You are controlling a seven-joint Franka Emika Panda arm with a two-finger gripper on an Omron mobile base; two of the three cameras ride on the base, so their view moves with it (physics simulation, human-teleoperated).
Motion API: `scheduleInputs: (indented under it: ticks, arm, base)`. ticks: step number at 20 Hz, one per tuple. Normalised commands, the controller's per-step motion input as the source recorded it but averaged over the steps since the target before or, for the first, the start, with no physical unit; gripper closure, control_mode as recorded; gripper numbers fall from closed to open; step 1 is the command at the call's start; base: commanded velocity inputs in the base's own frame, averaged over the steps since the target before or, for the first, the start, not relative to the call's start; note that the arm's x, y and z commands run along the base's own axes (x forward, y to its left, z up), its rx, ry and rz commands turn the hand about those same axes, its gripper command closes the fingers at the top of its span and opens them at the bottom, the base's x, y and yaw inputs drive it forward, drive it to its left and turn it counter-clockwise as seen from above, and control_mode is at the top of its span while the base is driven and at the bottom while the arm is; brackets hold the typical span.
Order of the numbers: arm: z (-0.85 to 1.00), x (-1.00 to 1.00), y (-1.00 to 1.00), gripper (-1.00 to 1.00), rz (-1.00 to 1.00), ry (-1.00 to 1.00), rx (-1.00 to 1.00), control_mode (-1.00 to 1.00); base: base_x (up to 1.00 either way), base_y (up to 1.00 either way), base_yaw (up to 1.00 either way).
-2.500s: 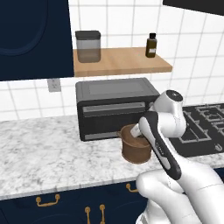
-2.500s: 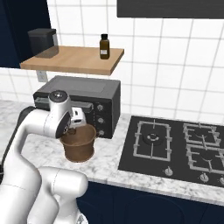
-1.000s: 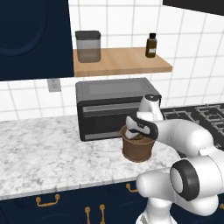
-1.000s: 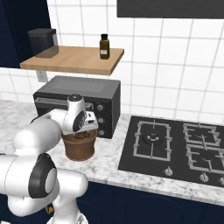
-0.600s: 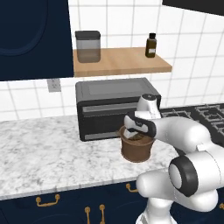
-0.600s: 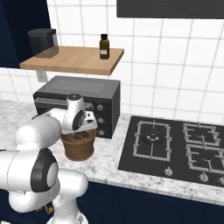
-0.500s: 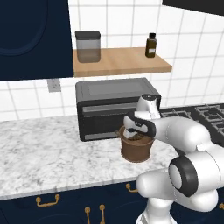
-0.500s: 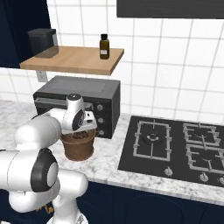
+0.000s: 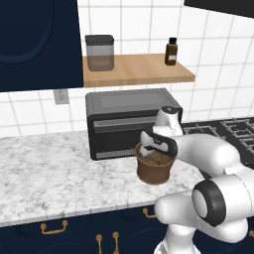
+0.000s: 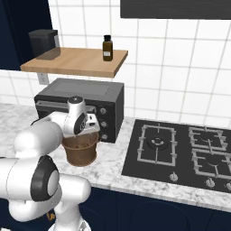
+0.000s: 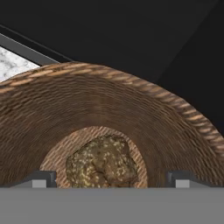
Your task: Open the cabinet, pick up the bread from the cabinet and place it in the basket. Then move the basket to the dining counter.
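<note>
The round brown basket [image 9: 155, 171] [image 10: 80, 152] stands on the marble counter in front of the black oven. The bread [image 11: 101, 164], a dark lumpy roll, lies on the basket's [image 11: 144, 118] woven floor. My gripper [image 9: 158, 149] [image 10: 86, 131] [image 11: 111, 180] hangs in the basket's mouth, right above the bread, and is open: each fingertip [image 11: 41, 179] stands clear of the roll's sides. The cabinet's navy door panel [image 9: 34, 44] is at the upper left, beside its light wooden shelf board [image 9: 136, 75] [image 10: 74, 62]. The dining counter is out of view.
A black countertop oven [image 9: 131, 121] [image 10: 83, 103] sits just behind the basket. A brown bottle [image 9: 171, 51] [image 10: 107, 48] and a grey canister [image 9: 99, 52] stand on the shelf. A gas hob [image 10: 180, 149] lies to the right. Navy drawers with brass handles [image 9: 54, 228] run below.
Since the earliest frames the hand has turned more upright at the basket's mouth. Over the last second the arm has stayed nearly still.
</note>
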Motion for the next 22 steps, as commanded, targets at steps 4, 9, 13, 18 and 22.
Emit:
scheduleInputs:
  ticks: [4, 9, 13, 18, 22]
  arm:
    - [0.23, 0.0, 0.0, -1.0, 0.0, -0.11, 0.0, -1.0]
    - [0.24, -0.83, 0.02, -1.0, 0.0, -0.05, 0.0, -1.0]
    - [0.22, -0.93, 0.3, -1.0, 0.0, -0.01, 0.0, -1.0]
    - [0.09, -0.64, 0.34, -1.0, 0.0, 0.0, -0.01, -1.0]
    - [0.04, -0.02, 0.17, -1.0, 0.0, 0.11, -0.03, -1.0]
  base:
    - [0.0, 0.0, 0.0]
    - [0.0, 0.0, 0.0]
    - [0.0, 0.0, 0.0]
    - [0.0, 0.0, 0.0]
    - [0.0, 0.0, 0.0]
